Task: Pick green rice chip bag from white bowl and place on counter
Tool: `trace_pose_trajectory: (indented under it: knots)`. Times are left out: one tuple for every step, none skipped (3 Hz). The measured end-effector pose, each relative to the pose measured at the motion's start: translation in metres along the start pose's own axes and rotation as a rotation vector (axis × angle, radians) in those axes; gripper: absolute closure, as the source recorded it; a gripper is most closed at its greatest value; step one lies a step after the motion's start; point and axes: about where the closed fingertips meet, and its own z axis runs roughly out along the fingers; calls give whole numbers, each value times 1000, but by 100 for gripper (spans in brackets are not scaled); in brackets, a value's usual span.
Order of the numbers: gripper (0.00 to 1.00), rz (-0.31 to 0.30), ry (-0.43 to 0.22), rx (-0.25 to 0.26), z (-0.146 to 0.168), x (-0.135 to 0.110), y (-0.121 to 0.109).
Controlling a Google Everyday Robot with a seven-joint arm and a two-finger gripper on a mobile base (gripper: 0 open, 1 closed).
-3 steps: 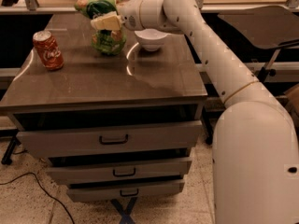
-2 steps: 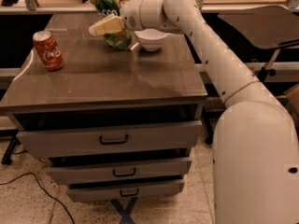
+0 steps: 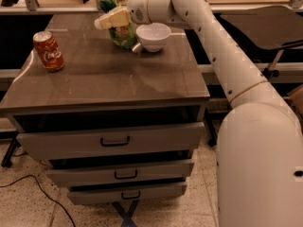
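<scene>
- Where the floor shows at the far left, a dark cable (image 3: 28, 186) trails across the speckled tiles beside the cabinet.
- Near the left edge of the bench (image 3: 109, 79) a red can (image 3: 48, 51) stands upright, well apart from everything else on the glossy grey-brown top.
- Under the top, three grey drawers (image 3: 113, 141) with black handles are stacked. Each is pulled out a little, with a dark gap above it.
- Toward the back of the bench, left of centre, the green bag (image 3: 124, 36) is out of the bowl and stands roughly upright. Its crinkled top rises well above the bowl's rim.
- The bag's lower end is down close to the bench, just left of the bowl. Whether it touches the surface cannot be told.
- At the bag's upper half is the gripper (image 3: 111, 16), its jaws open around the bag. One tan finger (image 3: 116, 20) lies slanted across the front of the bag, and the other is hidden behind it.
- Just right of the bag sits the white bowl (image 3: 153, 36), upright on its narrow foot, with nothing visible inside. Its left side is against or nearly against the bag.
- From the gripper the white arm (image 3: 222, 51) runs right and down to the robot's bulky white body (image 3: 260, 164), which fills the lower right.
</scene>
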Motion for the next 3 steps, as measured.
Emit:
trace_pose_trajectory:
  knots:
    - [0,-26,5,-1,-4,-6,-3]
    - [0,-80,28,120,-42,-17,-45]
    - [0,-97,36,305,-102,-26,-102]
